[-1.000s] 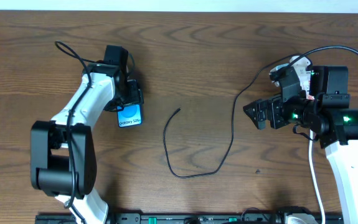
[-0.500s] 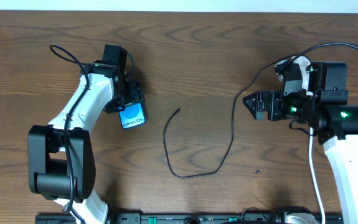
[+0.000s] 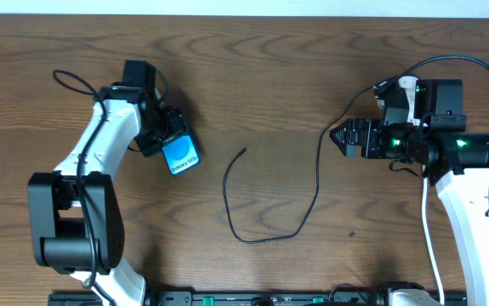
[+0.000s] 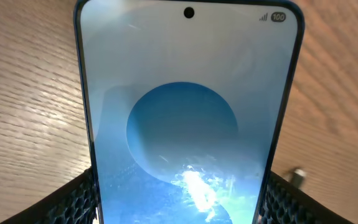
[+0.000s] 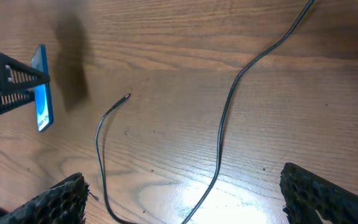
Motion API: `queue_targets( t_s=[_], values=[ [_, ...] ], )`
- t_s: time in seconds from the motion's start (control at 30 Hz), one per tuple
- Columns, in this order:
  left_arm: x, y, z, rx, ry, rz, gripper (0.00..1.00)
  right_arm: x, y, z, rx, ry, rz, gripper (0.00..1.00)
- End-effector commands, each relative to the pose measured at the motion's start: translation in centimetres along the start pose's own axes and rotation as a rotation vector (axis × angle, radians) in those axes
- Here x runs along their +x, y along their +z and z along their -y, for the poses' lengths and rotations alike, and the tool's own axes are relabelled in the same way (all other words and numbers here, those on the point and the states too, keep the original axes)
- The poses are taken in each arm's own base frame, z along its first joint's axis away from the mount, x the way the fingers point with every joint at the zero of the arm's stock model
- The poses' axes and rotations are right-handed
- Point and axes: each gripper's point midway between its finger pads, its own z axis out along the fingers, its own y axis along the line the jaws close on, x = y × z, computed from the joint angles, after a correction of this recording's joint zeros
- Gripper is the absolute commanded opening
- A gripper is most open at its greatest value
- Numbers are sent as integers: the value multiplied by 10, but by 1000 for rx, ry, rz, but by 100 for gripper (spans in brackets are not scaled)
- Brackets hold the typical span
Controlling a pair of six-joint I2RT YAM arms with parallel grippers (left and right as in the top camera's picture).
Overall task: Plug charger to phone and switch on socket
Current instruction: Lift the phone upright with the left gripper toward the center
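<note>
Left gripper [image 3: 167, 140], clamped on the phone [image 3: 181, 156], has swung it so its free end points to 5 o'clock. The charger [image 3: 243, 152] tip lies loose mid-counter [image 3: 270, 68]. Right gripper [image 3: 339, 138], fingers apart and empty, has shifted toward 12 o'clock; plugging remains undone.

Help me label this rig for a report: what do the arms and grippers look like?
The left arm and right arm have white tubular links joined by bulky black joints. A thin black cable loops off the left one; green lights glow at the right one's wrist. The left gripper and right gripper are black, and their fingers have a honeycomb mesh texture.
</note>
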Motion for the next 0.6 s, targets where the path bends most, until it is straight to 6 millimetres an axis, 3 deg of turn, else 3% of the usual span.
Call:
queue_targets(
  t_s=[0.0, 0.33, 0.57],
  values=[
    [5, -15, 17, 155, -88, -56, 70, -7, -4, -4, -3, 3, 21, 96],
    [16, -48, 54, 515, -260, -262, 64, -7, -4, -4, -3, 4, 21, 96],
    [26, -65, 74, 632, -401, -404, 63, -7, -4, -3, -3, 4, 20, 96]
  ],
)
